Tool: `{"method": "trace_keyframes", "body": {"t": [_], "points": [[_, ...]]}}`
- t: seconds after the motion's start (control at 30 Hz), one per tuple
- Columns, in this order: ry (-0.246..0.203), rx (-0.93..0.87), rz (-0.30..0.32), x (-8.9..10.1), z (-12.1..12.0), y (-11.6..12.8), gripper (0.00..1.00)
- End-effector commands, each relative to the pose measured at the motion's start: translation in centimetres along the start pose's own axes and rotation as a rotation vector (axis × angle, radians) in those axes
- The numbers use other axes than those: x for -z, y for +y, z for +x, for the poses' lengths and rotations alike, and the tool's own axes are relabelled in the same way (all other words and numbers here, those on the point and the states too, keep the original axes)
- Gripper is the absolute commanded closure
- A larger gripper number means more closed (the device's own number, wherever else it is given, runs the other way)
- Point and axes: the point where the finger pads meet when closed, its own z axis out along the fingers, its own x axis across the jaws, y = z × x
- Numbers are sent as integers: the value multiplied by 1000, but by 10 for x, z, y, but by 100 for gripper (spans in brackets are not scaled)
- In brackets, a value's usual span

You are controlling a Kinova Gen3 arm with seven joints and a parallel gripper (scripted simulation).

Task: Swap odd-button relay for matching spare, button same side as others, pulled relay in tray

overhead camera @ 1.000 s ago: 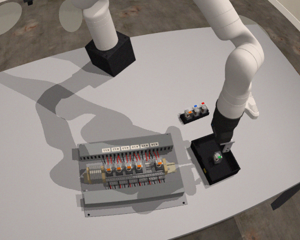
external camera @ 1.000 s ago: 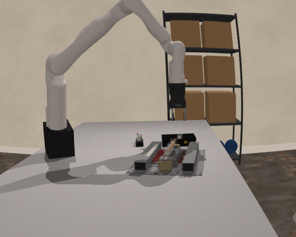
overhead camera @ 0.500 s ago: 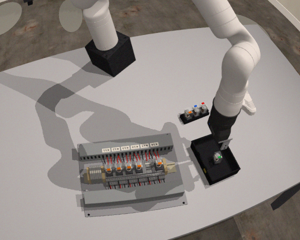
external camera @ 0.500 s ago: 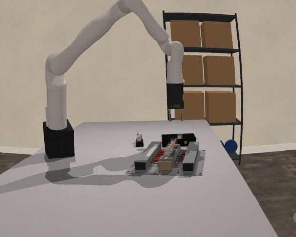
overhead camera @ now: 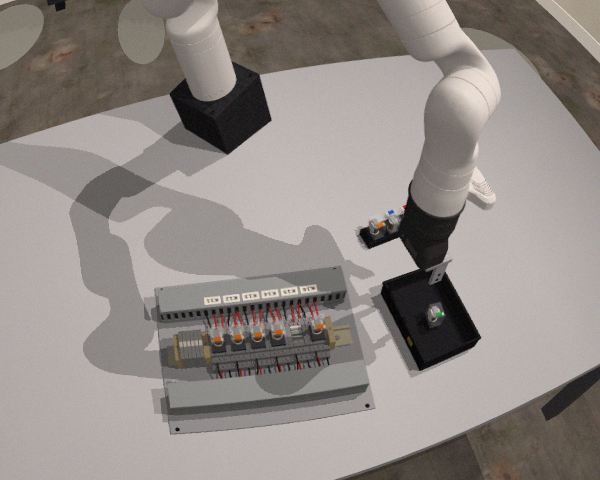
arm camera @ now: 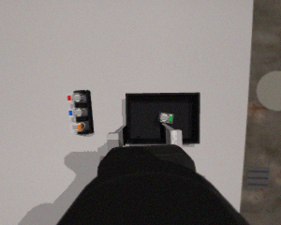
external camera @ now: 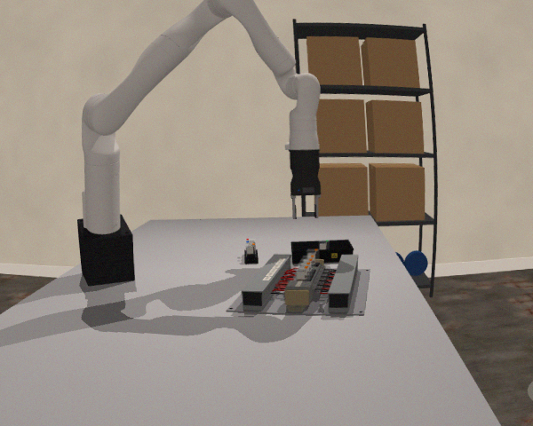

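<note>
The relay with the green button (overhead camera: 435,314) lies in the black tray (overhead camera: 429,317) to the right of the panel; it also shows in the wrist view (arm camera: 167,117). On the panel, several relays with orange buttons (overhead camera: 257,334) stand in a row, and one socket (overhead camera: 295,330), second from the right, has no relay. The spare holder (overhead camera: 380,229) carries three spares, with orange (arm camera: 80,127), blue (arm camera: 71,112) and red (arm camera: 68,97) buttons. My gripper (overhead camera: 435,269) is open and empty, well above the tray's far edge, as the exterior view shows (external camera: 305,209).
The grey wiring ducts (overhead camera: 251,297) run along both sides of the relay row. The arm's black base (overhead camera: 220,105) stands at the table's far side. The table edge lies just right of the tray. A shelf with cardboard boxes (external camera: 365,123) stands beyond the table.
</note>
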Motion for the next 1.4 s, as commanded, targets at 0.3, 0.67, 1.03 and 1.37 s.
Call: {"method": "trace_keyframes", "body": {"t": [0.3,0.67,1.03,1.37], "points": [[2,30,5,11,-43,10,0],[0,29,3,13,-75,20,0],[-2,25,1,16,-106,30,0],[1,29,4,27,-143,37,0]]}}
